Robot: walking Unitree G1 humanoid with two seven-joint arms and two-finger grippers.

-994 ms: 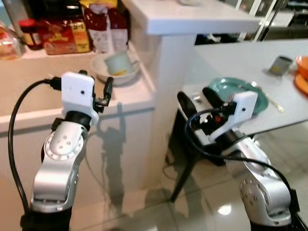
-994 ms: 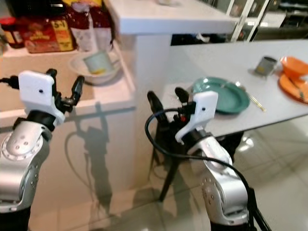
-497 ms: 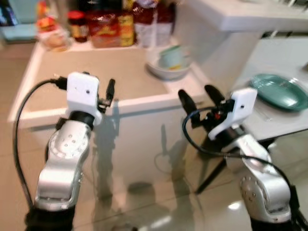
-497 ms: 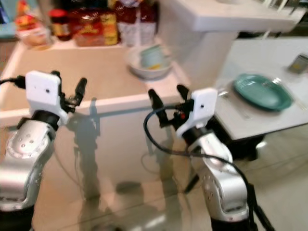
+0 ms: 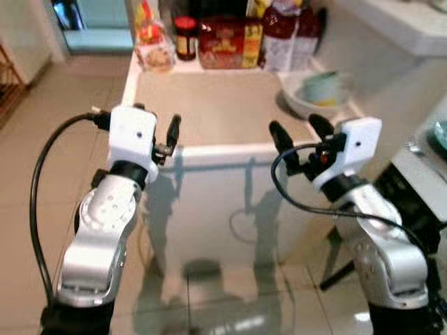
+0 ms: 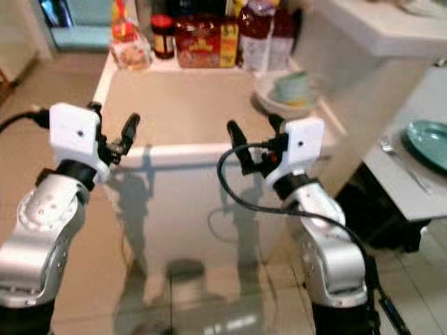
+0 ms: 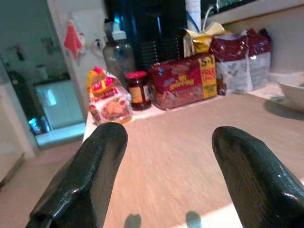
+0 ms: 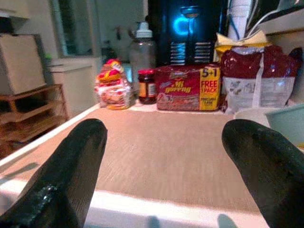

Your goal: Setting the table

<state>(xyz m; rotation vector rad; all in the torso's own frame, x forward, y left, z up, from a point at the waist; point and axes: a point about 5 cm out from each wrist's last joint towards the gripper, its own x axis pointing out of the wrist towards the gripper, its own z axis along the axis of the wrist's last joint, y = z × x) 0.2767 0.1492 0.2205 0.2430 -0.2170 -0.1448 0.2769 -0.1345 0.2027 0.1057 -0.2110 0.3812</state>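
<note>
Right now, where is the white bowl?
The white bowl, holding a pale green cup, sits at the counter's far right, ahead of the right claw.

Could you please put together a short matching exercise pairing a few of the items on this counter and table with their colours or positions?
Column one:
1. white bowl
2. red noodle pack
3. green plate
4. jar

Column two:
A. on the table at the robot's right
B. holds a pale green cup
C. dark, with a red lid
D. marked with a yellow 5+1 panel

Pairs: 1-B, 2-D, 3-A, 4-C
</note>
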